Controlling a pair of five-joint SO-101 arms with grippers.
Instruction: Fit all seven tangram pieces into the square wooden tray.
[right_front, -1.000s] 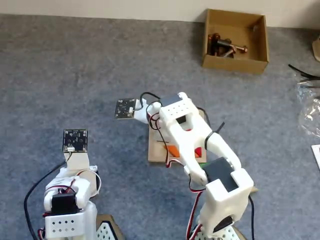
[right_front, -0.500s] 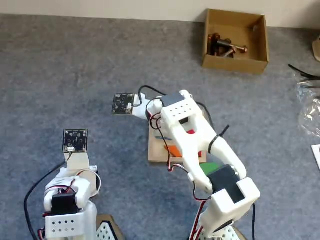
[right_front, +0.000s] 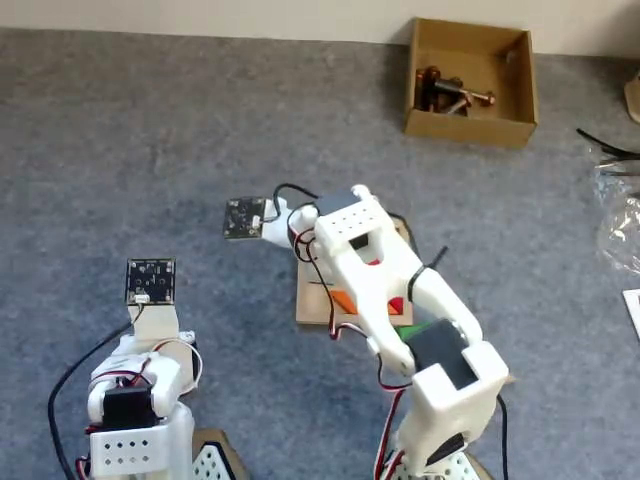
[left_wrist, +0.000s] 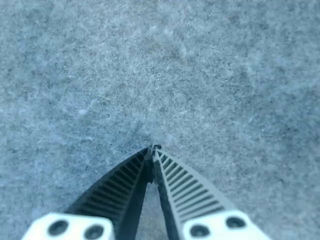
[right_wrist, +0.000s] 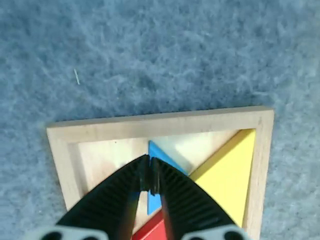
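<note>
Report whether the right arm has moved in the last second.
Yes. The right arm edged its wrist board farther from the wooden tray, then brought it back, ending slightly left of its start in the high view.

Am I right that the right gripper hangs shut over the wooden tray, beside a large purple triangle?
Not quite: the large triangle is yellow, as the right wrist view shows; the right gripper does hang shut over the wooden tray.

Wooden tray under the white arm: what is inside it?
A blue piece, a yellow triangle and a red piece lie in the wooden tray, beside bare wood. The high view also shows an orange piece in it.
</note>
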